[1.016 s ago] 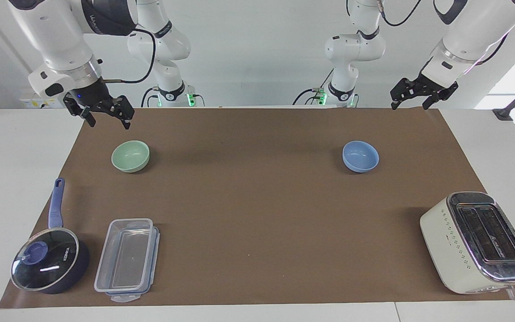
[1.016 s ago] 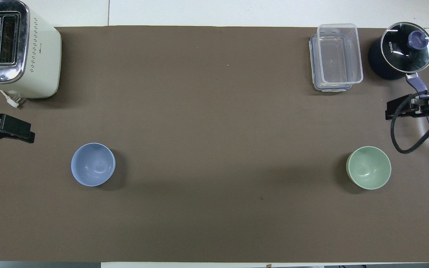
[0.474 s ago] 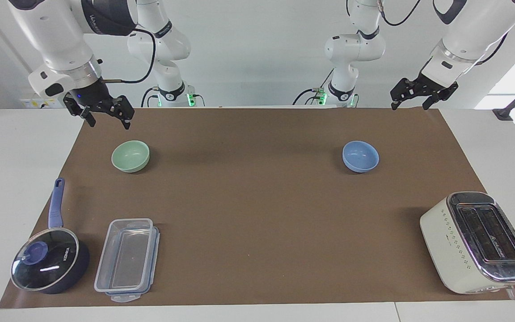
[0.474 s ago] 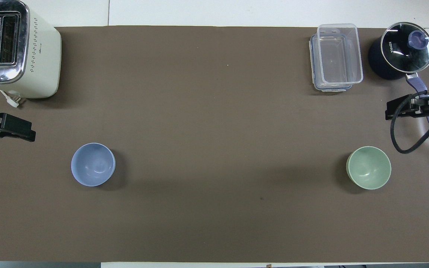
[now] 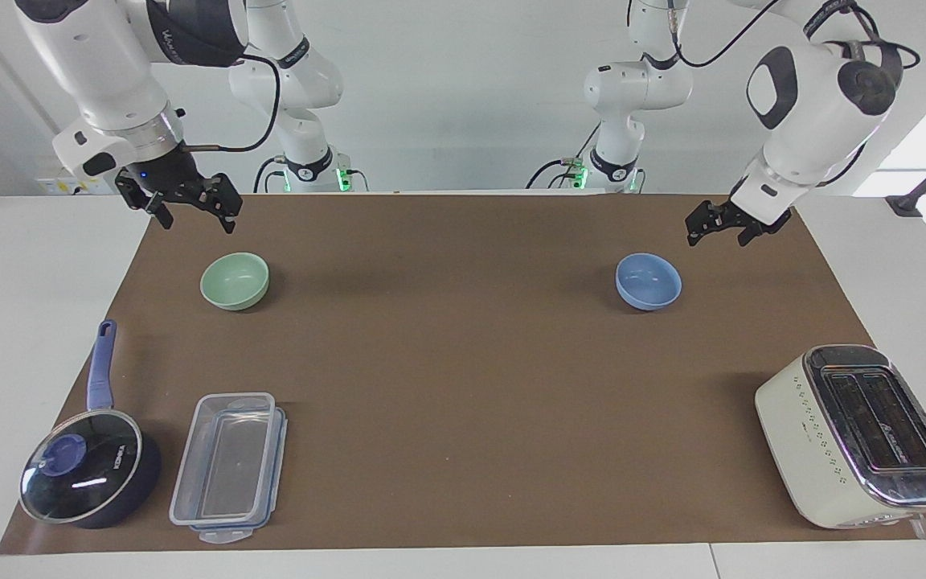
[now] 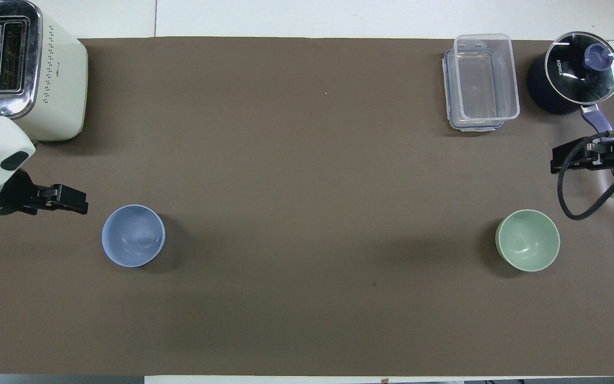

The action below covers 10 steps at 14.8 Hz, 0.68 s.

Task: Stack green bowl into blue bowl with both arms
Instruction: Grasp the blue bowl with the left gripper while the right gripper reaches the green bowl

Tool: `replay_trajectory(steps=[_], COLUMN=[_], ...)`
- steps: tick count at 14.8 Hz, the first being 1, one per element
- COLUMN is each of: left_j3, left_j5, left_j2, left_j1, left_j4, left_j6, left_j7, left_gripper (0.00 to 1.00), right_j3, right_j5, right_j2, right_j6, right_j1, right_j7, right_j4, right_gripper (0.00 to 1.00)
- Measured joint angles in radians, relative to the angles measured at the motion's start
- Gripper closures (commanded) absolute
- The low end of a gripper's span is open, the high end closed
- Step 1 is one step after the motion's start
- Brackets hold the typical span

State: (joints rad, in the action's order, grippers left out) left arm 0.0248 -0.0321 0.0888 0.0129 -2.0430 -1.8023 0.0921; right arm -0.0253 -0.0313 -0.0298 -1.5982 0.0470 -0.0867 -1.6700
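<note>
The left gripper [image 5: 719, 231] is held with jaws apart and empty in the air beside the small round light-blue bowl [image 5: 648, 281], while the right gripper [image 5: 194, 214], likewise spread and empty, is held above the brown mat [image 5: 463, 362] near the small round pale-green bowl [image 5: 235, 280]. Both bowls are set upright and well apart on the mat-covered counter [image 5: 29, 281], each toward its own arm's end.

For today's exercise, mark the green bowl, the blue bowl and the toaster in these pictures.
green bowl [image 5: 235, 281], facing view, on the inside of its hollow.
blue bowl [image 5: 648, 281], facing view, on the inside of its hollow.
toaster [image 6: 56, 90], overhead view, on its cream side wall.
</note>
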Motion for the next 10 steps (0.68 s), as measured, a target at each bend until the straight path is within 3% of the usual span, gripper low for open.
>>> replay_trajectory(steps=[5, 10], left_j3=[-0.001, 0.003], left_j5=[0.0, 0.0], left_j2=[-0.002, -0.032], left_j1=[0.028, 0.023], left_j4=[-0.225, -0.259], left_j6=[-0.234, -0.299], left_j7=[0.055, 0.127], left_gripper=[0.0, 0.01], right_j3=[0.005, 0.01], right_j5=[0.037, 0.042], right_j2=[-0.085, -0.185], right_j6=[-0.193, -0.445], right_j1=[0.079, 0.142], right_j7=[0.039, 0.145], right_j4=[-0.243, -0.557], right_gripper=[0.0, 0.0])
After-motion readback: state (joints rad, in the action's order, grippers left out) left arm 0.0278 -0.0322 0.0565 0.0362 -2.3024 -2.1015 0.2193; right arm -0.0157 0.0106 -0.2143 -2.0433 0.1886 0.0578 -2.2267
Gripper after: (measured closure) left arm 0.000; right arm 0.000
